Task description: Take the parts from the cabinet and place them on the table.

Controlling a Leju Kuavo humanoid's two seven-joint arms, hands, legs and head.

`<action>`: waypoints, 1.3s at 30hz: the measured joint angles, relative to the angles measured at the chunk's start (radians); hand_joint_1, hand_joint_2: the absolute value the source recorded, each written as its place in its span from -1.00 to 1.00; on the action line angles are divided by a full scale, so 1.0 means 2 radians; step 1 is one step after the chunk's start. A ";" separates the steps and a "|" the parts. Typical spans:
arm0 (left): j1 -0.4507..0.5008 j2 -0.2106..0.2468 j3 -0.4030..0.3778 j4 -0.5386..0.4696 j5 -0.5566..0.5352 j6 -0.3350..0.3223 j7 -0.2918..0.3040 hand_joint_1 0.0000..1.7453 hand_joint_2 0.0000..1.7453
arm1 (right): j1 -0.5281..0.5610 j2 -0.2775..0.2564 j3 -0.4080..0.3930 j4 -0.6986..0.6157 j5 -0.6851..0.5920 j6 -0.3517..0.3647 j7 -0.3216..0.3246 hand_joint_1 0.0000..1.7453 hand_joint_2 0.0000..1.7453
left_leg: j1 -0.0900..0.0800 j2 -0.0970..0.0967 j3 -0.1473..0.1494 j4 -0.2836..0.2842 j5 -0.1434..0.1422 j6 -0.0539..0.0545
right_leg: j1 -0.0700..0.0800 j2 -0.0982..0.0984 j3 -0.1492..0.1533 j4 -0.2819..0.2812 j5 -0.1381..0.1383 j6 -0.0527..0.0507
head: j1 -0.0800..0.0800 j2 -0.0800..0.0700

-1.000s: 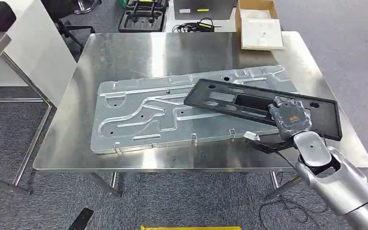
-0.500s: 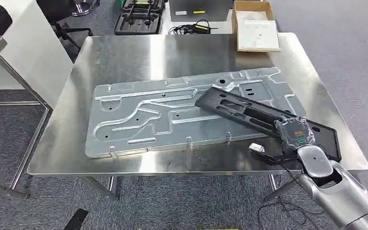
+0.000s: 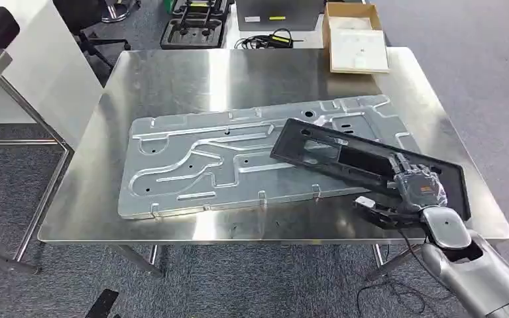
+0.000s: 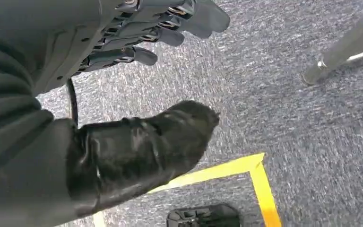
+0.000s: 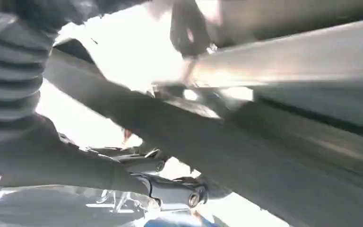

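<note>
On your steel surface [image 3: 172,79] the large stamped metal plate [image 3: 205,165] lay across the middle. The black frame part [image 3: 344,159] rested tilted over the plate's right end, reaching toward the surface's right edge. Your right hand [image 3: 419,187] was open over that frame at its near right end, fingers [image 3: 407,165] extended. Your left hand [image 4: 137,56] hung above the carpet, fingers apart, holding nothing. The right wrist view was too blurred to read.

Black slotted panel [image 3: 364,162] lies aslant, seemingly overlapping silver plate [image 3: 238,159].

Steel table [image 3: 172,86] bears a stamped aluminium panel [image 3: 199,165] (cardboard box [image 3: 356,45] behind).
</note>
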 joint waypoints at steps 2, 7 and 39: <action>0.001 0.000 0.000 0.000 0.002 -0.001 0.001 -1.00 -1.00 | 0.001 0.003 -0.010 -0.002 -0.041 -0.014 0.000 -1.00 -1.00 | 0.001 0.000 0.000 -0.001 0.000 -0.004 | 0.001 0.000 0.000 -0.001 0.001 -0.007 | 0.000 0.000; 0.001 -0.002 0.000 0.000 0.004 -0.002 0.006 -1.00 -1.00 | -0.006 0.010 -0.028 -0.019 -0.091 -0.027 0.006 -1.00 -1.00 | 0.003 0.000 -0.063 0.133 -0.068 -0.011 | 0.002 -0.002 0.002 -0.003 0.001 -0.016 | -0.002 0.000; 0.003 -0.017 0.000 0.000 -0.004 0.020 0.039 -1.00 1.00 | -0.062 0.056 0.001 -0.131 -0.095 -0.005 0.017 -1.00 -1.00 | 0.002 -0.001 -0.071 0.142 -0.066 -0.012 | 0.007 -0.004 0.006 -0.009 0.006 -0.022 | -0.002 0.000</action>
